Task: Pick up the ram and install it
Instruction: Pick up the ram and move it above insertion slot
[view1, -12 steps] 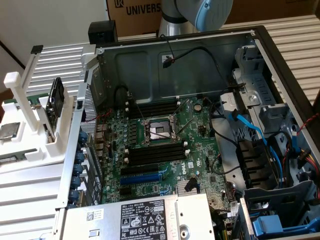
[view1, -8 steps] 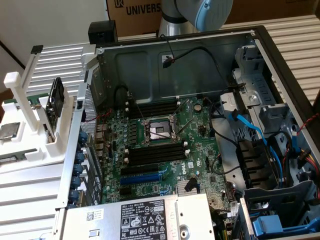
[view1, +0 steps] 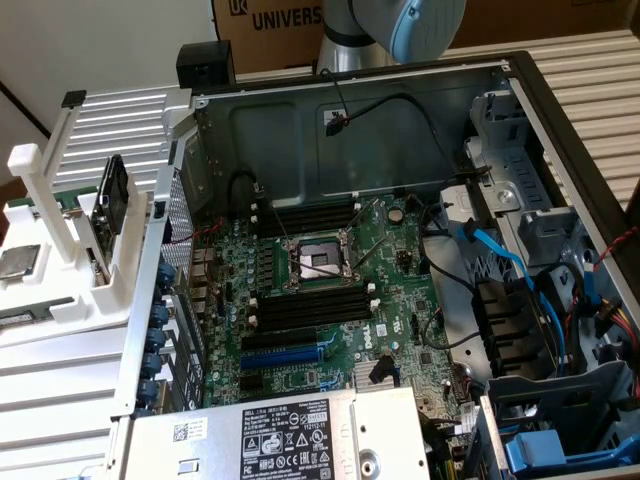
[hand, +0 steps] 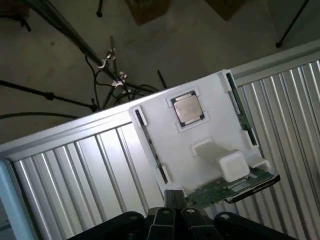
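Two fingers of the gripper (hand: 172, 197) sit pressed together, gripping nothing, over the white holder (hand: 165, 137). On it: one silver-topped chip (hand: 189, 109), two rams standing along opposite edges, one black-framed board (hand: 237, 186).

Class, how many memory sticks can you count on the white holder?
2. One memory stick stands on edge along one side of the white holder; the other memory stick along the opposite side, the silver chip between them. More may be hidden.
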